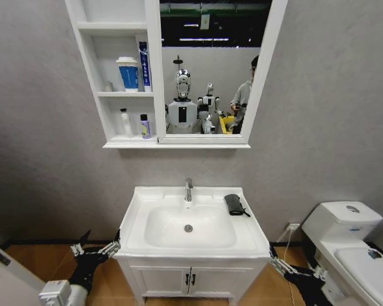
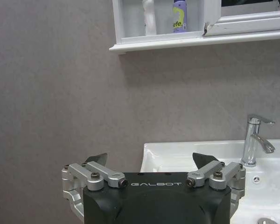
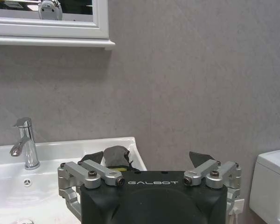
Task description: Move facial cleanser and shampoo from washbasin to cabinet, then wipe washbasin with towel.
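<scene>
Both end effectors (image 1: pixel 96 250) below towel (image 1: pixel 235 204)

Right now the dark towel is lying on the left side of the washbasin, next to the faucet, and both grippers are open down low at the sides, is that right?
Not quite. The towel lies on the right side of the washbasin, to the right of the faucet, as the head view shows. The rest holds: the left gripper and the right gripper are both open, low beside the washbasin.
</scene>
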